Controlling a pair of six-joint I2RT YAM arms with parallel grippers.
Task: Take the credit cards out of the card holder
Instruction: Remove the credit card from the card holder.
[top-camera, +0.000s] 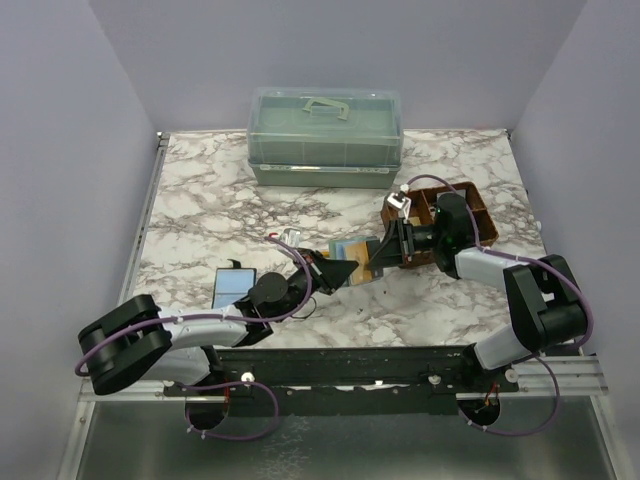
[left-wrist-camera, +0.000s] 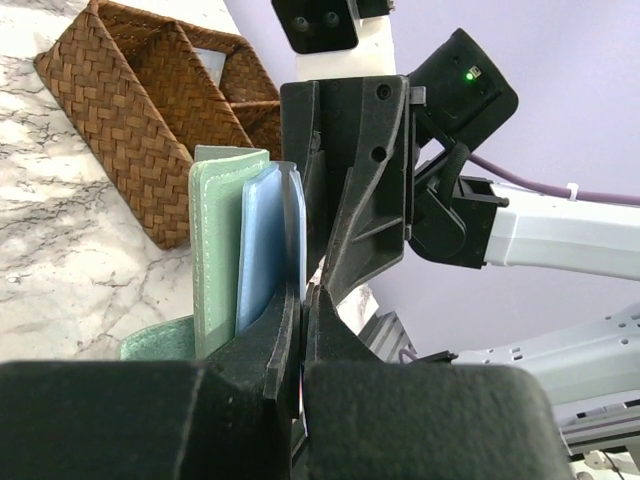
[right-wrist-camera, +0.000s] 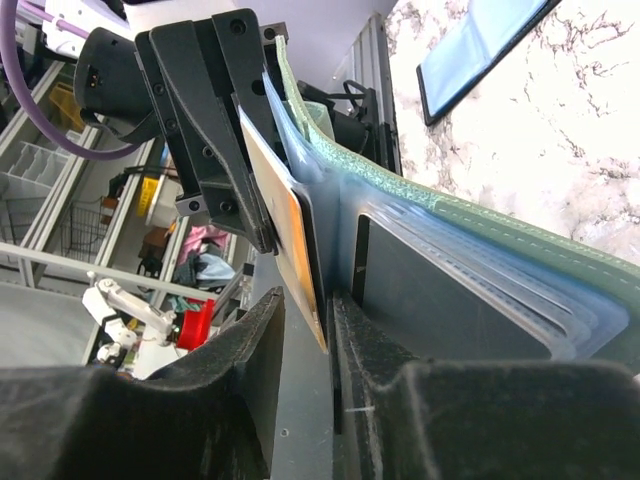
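On the marbled desk (top-camera: 200, 200), at lower left of the top view, a glossy bluish credit card (top-camera: 235, 287) with dark edges lies flat. Right of it, at mid-frame, the left pincer (left-wrist-camera: 303, 300) is pressed together on the card holder (left-wrist-camera: 225, 250), which is lifted off the desk: a stitched pale green cover over clear bluish plastic sleeves. The right pincer (right-wrist-camera: 325, 330) is closing on a thin tan credit card (right-wrist-camera: 295, 250) that sits at the holder's pockets. Further right stands a brown woven tray (left-wrist-camera: 130, 110).
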